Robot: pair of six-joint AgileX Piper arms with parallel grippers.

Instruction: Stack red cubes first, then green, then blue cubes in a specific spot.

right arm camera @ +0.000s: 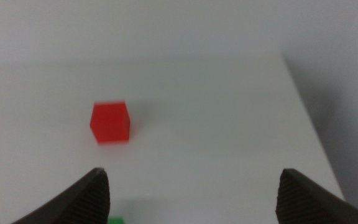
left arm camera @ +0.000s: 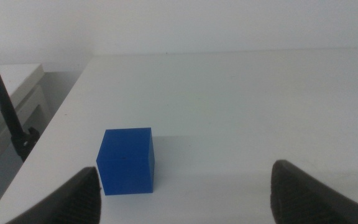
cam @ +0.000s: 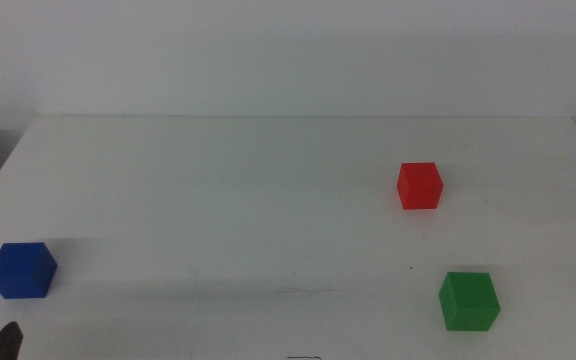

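The white bench (cam: 268, 200) carries three cubes, all sitting flat and well apart from one another, none stacked; the red cube (cam: 420, 186) stands on the right half of the middle view, toward the far side; the green cube (cam: 469, 300) lies nearer the camera and a little further right, close to the front edge; the blue cube (cam: 22, 270) rests alone at the far left, near the bench's left edge.

The left gripper (left arm camera: 185, 190) hangs just in front of the blue cube (left arm camera: 126, 160), its fingers (left arm camera: 73, 199) spread wide with nothing between them; the cube sits just ahead of one finger, apart from it; in the middle view only a dark tip (cam: 4, 343) of this gripper shows at the bottom left corner.

The right gripper (right arm camera: 191, 196) is out of the middle view; its fingers (right arm camera: 300, 193) are also spread wide and empty; its wrist view is blurred, yet shows the red cube (right arm camera: 110, 122) ahead on the bench and a sliver of the green cube (right arm camera: 116, 220) at the picture's edge between the fingers.
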